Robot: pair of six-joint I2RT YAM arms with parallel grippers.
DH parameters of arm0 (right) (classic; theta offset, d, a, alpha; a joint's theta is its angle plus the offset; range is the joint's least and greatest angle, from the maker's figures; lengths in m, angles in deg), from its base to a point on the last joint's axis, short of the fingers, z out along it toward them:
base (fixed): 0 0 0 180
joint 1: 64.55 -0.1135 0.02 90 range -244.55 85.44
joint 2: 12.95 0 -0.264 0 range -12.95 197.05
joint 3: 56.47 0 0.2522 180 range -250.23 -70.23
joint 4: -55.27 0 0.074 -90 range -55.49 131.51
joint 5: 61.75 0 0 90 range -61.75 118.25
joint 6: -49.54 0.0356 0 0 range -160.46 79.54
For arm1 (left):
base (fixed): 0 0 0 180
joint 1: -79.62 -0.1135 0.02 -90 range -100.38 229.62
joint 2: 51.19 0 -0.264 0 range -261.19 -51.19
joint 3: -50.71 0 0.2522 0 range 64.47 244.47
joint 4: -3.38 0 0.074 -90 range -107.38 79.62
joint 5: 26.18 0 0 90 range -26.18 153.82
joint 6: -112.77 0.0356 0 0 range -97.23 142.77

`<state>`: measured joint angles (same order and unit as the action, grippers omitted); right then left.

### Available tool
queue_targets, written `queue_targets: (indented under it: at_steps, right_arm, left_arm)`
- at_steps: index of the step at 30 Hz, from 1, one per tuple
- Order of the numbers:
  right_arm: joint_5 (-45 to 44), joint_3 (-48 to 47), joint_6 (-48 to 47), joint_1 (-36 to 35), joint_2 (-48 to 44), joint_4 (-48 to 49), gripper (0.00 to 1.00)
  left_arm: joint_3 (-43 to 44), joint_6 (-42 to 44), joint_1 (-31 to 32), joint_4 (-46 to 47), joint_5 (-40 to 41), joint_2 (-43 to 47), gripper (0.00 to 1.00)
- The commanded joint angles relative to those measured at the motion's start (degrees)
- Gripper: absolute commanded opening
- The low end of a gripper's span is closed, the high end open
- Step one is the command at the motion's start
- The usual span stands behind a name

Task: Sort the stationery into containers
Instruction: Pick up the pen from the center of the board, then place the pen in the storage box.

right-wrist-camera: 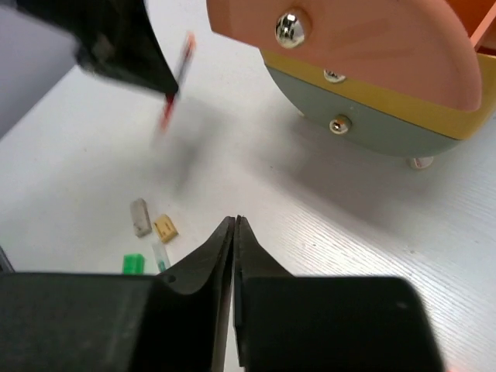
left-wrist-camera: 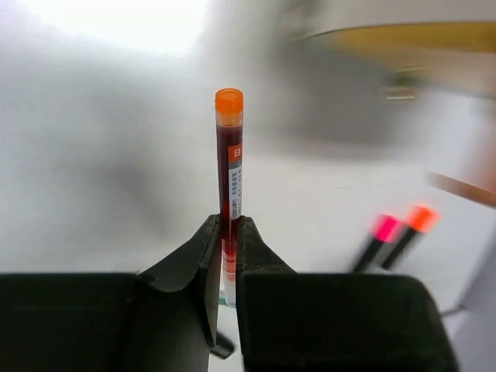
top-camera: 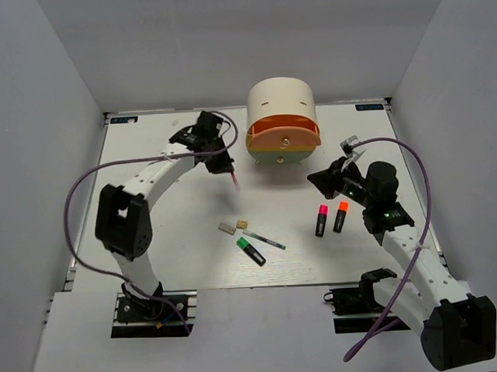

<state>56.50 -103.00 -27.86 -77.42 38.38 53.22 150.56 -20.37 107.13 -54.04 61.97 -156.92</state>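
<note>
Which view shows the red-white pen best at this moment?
Left wrist: the red-white pen stands sharp and close, clamped in the left pincer, orange cap and label visible. Top external shows only a thin red sliver at that pincer; right wrist shows a blurred red streak.

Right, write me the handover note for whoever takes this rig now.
Left gripper: shut on the red-white pen, held off the table beside the cream unit.
Right gripper: shut, empty, facing the orange drawer and yellow drawer.
Lying on the table: grey eraser, tan eraser, teal pen, green highlighter, pink highlighter, orange highlighter.
Done: nothing seen in a drawer. Left: all seven items.
</note>
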Motion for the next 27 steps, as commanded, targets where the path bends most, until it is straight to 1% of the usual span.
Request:
queue_targets:
  at_steps: [1,2,5,7,8,9,12,13,16,17,18,20,21,22,23,27]
  right_arm:
    - [1.72,1.39,-5.39,0.29,-1.32,0.16,0.02]
    - [1.98,1.75,-5.92,0.47,-1.50,0.25,0.00]
    - [2.51,2.10,-7.41,0.56,-1.50,-0.10,0.00]
    - [2.60,2.62,-8.29,0.47,-1.76,-0.01,0.00]
    - [2.69,2.80,-8.73,0.30,-1.93,-0.10,0.00]
    - [2.69,2.98,-8.91,0.21,-2.02,-0.02,0.00]
    - [2.60,3.86,-9.61,0.38,-2.90,-0.10,0.00]
    - [2.69,4.21,-9.61,0.30,-3.08,0.07,0.00]
    - [3.04,4.91,-9.61,0.38,-3.43,0.07,0.00]
    - [3.13,5.26,-9.79,0.30,-3.26,0.25,0.00]
    - [2.95,5.44,-9.96,0.29,-3.34,0.07,0.00]
    - [2.60,5.87,-10.49,0.38,-3.60,-0.19,0.00]
    - [2.60,5.88,-10.58,0.38,-3.78,-0.19,0.00]
    - [2.51,6.14,-10.67,0.38,-3.87,-0.19,0.00]
    - [2.42,6.32,-10.58,0.38,-4.39,-0.28,0.00]
    - [2.33,7.11,-10.23,0.38,-4.57,-0.02,0.00]
  left_arm:
    - [0.58,3.40,0.18,10.95,-4.03,10.53,0.00]
    - [0.58,3.41,0.18,13.92,-5.26,11.50,0.00]
    - [0.58,4.11,0.18,21.32,-9.12,14.58,0.00]
    - [-0.65,3.59,0.18,26.58,-10.54,16.95,0.00]
    - [-1.18,2.89,0.18,31.57,-10.55,17.57,0.00]
    - [-1.70,1.58,0.70,34.14,-10.55,18.10,0.00]
    - [-1.71,-0.45,0.71,41.18,-9.84,18.11,0.00]
    - [-1.71,-1.50,1.40,42.59,-8.28,17.15,0.00]
    - [-2.24,-2.82,2.63,51.11,-7.47,14.42,0.00]
    - [-2.24,-2.83,2.64,56.35,-7.47,13.72,0.00]
    - [-1.63,-2.83,3.51,58.67,-6.95,12.84,0.00]
    - [0.65,-1.43,4.31,60.44,-6.94,9.68,0.00]
    - [3.54,-0.21,5.09,60.45,-6.94,8.54,0.00]
    - [4.87,2.94,5.80,60.45,-7.73,7.48,0.00]
    - [6.80,4.19,5.80,59.92,-7.73,5.56,0.00]
    - [8.84,10.43,7.73,57.46,-8.35,2.73,0.00]
